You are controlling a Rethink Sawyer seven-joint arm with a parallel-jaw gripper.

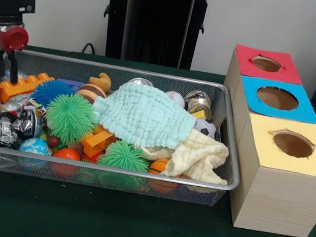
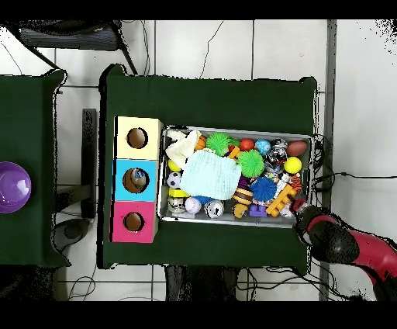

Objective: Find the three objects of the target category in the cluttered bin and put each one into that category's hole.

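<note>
We see our tool (image 1: 8, 68) hanging empty with its two dark fingers slightly parted just above the orange plastic block (image 1: 24, 86) at the corner of the silver wire-mesh bin (image 1: 226, 134), well apart from the three-holed wooden box (image 1: 280, 189).

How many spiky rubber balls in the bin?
3 visible: blue spiky ball back left by the gripper, green spiky ball beside it, second green one at the front rim. Cloths may hide more.
</note>
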